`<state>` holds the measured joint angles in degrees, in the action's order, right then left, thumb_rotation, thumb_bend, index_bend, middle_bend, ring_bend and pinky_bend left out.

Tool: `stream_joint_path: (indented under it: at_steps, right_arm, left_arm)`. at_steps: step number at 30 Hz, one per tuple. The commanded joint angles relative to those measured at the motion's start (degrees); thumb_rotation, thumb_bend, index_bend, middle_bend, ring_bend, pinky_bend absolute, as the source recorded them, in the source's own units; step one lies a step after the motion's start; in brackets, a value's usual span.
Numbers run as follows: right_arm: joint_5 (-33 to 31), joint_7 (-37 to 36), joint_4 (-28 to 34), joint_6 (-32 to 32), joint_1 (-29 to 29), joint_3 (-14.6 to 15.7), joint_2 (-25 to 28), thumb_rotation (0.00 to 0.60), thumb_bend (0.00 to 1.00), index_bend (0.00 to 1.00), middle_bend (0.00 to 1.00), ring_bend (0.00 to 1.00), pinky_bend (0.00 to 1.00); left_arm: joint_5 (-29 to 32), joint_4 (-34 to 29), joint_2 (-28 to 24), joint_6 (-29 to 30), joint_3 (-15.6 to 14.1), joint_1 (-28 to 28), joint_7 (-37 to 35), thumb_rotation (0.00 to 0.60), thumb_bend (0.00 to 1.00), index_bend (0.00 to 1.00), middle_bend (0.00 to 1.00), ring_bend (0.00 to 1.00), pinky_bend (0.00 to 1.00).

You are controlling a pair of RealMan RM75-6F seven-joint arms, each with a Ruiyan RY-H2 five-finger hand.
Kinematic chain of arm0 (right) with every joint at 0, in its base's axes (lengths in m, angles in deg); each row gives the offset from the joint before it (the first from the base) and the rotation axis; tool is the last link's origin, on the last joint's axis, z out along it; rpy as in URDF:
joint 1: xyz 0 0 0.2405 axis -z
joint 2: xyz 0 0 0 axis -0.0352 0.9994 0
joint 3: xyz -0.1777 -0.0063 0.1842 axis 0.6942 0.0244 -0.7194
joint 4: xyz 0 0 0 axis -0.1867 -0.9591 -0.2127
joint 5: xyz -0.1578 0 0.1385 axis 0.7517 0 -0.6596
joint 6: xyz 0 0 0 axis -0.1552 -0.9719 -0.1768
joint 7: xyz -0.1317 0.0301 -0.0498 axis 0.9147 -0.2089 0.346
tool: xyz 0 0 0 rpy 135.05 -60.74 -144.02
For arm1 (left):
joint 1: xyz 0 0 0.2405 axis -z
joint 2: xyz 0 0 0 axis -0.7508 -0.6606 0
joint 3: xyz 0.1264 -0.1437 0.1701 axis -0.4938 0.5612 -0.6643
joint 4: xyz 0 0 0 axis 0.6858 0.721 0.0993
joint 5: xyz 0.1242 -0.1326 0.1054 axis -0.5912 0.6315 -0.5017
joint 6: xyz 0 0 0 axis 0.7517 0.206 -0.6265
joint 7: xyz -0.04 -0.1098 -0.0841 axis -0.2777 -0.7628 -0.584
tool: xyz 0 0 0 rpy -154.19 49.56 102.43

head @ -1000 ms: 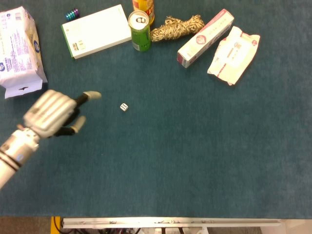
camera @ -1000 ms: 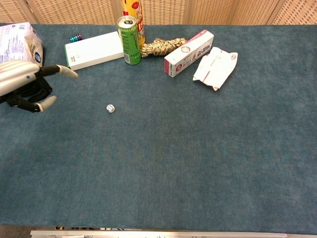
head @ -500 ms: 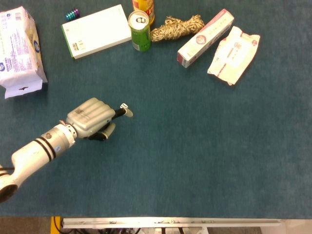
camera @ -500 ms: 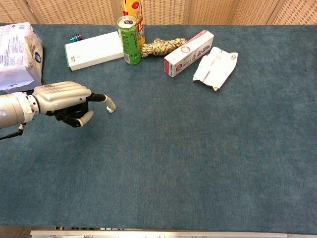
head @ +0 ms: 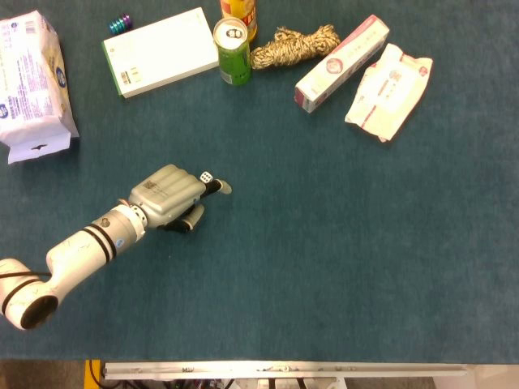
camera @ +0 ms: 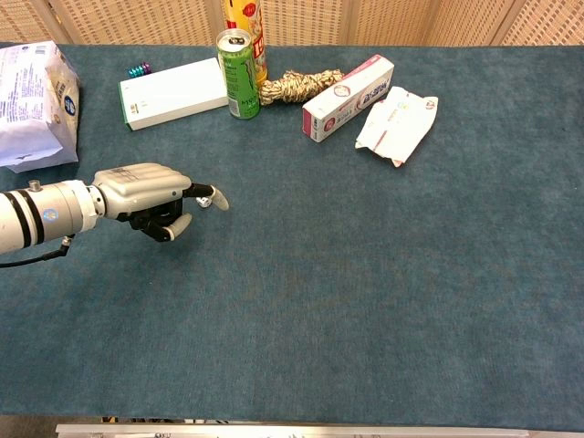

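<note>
The left hand lies low over the dark teal cloth-covered table, knuckles up, most fingers curled under the palm and one finger stretched out to the right. The small white die with black pips sits right against the far side of that outstretched finger, just beyond the knuckles in the head view; in the chest view the die shows only as a pale speck by the fingertip. Whether the finger actually touches or pinches the die cannot be told. The right hand appears in neither view.

Well apart from the hand, along the table's far edge, lie a white flat rectangular box, a green drink can standing upright, a coil of tan rope, a long white-and-red carton and a white crinkled packet. A white-and-blue soft pack lies at the far left.
</note>
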<state>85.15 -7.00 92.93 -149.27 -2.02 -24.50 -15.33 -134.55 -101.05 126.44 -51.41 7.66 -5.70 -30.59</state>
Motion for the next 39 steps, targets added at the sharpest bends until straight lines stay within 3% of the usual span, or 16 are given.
stream_joint_path:
  at_steps: [1, 16, 39]
  right_arm:
    - [0.0, -0.2, -0.1, -0.2, 0.2, 0.0, 0.0, 0.600, 0.40, 0.22, 0.28, 0.16, 0.20]
    - [0.1, -0.1, -0.1, 0.1, 0.1, 0.1, -0.2, 0.600, 0.39, 0.22, 0.28, 0.16, 0.20]
    - [0.5, 1.3, 1.1, 0.5, -0.4, 0.1, -0.4, 0.600, 0.40, 0.22, 0.28, 0.16, 0.20]
  left_arm:
    - [1.8, 1.2, 1.0, -0.7, -0.1, 0.4, 1.2, 0.600, 0.67, 0.18, 0.97, 0.97, 0.97]
    - [4.9, 3.5, 1.4, -0.5, -0.9, 0.3, 2.2, 0.600, 0.67, 0.18, 0.97, 0.97, 0.97]
    - [7.3, 2.7, -3.4, 0.7, -1.3, -0.6, 1.5, 0.600, 0.67, 0.19, 0.97, 0.97, 0.97]
